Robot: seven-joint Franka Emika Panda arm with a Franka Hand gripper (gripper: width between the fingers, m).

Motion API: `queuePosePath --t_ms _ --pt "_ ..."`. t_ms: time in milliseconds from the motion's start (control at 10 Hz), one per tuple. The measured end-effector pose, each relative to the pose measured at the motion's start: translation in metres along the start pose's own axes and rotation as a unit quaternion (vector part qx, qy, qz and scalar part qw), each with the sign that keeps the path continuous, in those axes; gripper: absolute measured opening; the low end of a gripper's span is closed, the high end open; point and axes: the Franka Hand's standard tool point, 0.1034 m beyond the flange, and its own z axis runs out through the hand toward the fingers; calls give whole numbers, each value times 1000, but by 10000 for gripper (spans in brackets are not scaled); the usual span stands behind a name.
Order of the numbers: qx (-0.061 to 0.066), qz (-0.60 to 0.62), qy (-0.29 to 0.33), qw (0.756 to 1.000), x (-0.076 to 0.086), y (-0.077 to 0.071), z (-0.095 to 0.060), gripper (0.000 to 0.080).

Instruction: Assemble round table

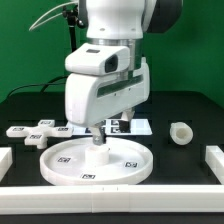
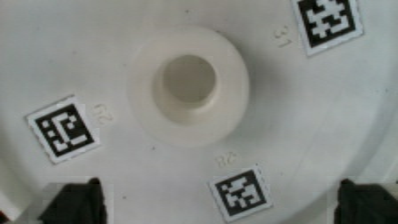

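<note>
Above the disc: gripper (image 1: 95, 138), jaws spread wide, nothing held, hanging close over the centre.
Disc: large rimmed round disc (image 1: 97, 162), flat on the black table (image 1: 190, 115) near the front border bar (image 1: 110, 196), hub side and tags facing up.
Hub: central hub (image 2: 192, 80), almost straight below the wrist, set slightly off the line between the two dark fingertips (image 2: 71, 203); round, so no long axis to square the jaws to.
Deciding relation: disc directly beneath the gripper, so judged a short straight descent plus a small sideways correction to centre on the hub; contact or a gap, not possible to tell.
Leg: short cylinder leg (image 1: 180, 133), well apart toward the exterior view's right, clear of the arm.
Foot: cross-shaped foot (image 1: 35, 130), toward the exterior view's left, just beyond the disc's rim.
Marker board (image 1: 135, 126): behind the arm, partly hidden by it.
In the way: nothing between jaws and hub; raised rim the likeliest snag for any sideways move.
</note>
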Motion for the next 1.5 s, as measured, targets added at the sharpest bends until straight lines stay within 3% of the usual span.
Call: queuePosePath --t_ms 400,1000,1200,1500 --pt "9 -9 -3 1000 -14 10 18 650" --pt "19 -8 -7 1000 -20 12 35 650" --pt "19 -8 -7 1000 -20 12 35 400" --pt "19 -8 -7 1000 -20 12 35 403"
